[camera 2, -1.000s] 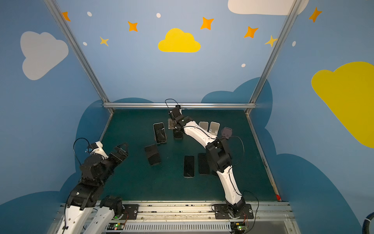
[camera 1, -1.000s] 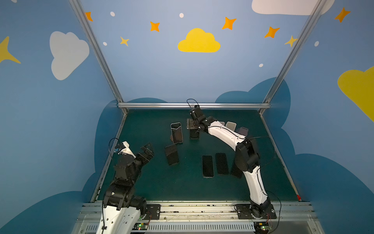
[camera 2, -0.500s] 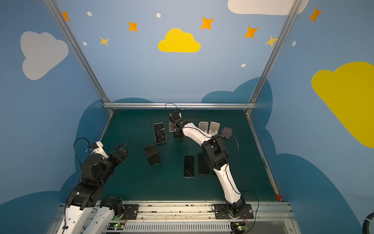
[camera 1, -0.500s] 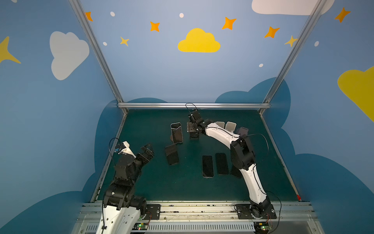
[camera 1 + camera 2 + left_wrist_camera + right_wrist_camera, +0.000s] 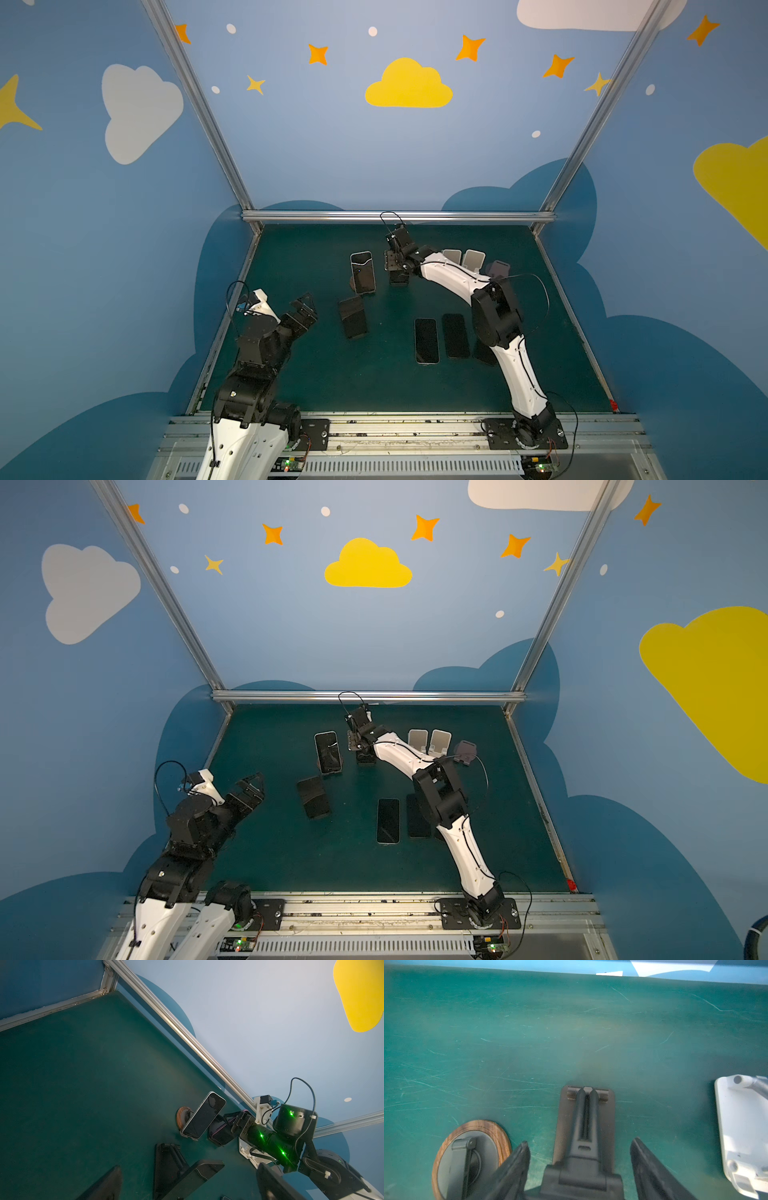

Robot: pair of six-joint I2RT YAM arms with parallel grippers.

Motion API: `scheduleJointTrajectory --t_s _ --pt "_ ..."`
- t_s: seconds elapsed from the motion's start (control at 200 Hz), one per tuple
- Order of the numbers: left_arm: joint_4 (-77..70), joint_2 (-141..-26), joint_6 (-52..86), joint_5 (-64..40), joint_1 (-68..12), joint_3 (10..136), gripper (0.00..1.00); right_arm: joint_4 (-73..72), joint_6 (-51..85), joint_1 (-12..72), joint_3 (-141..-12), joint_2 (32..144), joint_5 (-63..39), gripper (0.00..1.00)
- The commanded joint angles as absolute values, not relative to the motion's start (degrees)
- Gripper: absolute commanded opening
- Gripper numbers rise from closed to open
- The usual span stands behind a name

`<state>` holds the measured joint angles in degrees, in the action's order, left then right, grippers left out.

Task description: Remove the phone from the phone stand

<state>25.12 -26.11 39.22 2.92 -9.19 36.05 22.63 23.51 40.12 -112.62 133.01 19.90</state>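
Observation:
A dark phone with a purple edge point(image 5: 220, 1134) leans on a black phone stand point(image 5: 586, 1126) at the back middle of the green table. In both top views the phone point(image 5: 398, 277) point(image 5: 365, 757) sits right under my right gripper point(image 5: 395, 266) point(image 5: 359, 746). In the right wrist view that gripper point(image 5: 580, 1140) straddles the stand's head from behind. Its fingers point(image 5: 517, 1159) stand apart, with a gap on each side. The phone is out of that view. My left gripper point(image 5: 305, 305) point(image 5: 189, 1166) hangs open and empty at the left, clear of everything.
A white-edged phone point(image 5: 363, 272) leans on a wood-rimmed round stand point(image 5: 471, 1157) just left of my right gripper. Another black stand with a phone point(image 5: 353, 318) is nearer. Flat phones point(image 5: 427, 340) lie mid-table. White stands point(image 5: 463, 258) and a greyish stand point(image 5: 498, 268) are at the back right.
My right gripper has come down behind the black stand and its jaws have narrowed around the stand's head. The left arm has not moved.

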Motion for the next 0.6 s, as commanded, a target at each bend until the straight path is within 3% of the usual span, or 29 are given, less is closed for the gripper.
scheduleJointTrajectory --t_s 0.0,0.591 --pt "25.30 -26.10 38.19 2.90 -9.41 36.12 1.00 19.94 22.87 40.21 -110.77 130.30 20.48 0.71" --pt "25.75 -25.30 37.83 4.39 -9.40 36.47 1.00 18.60 18.99 42.24 -107.19 123.87 21.84 0.72"
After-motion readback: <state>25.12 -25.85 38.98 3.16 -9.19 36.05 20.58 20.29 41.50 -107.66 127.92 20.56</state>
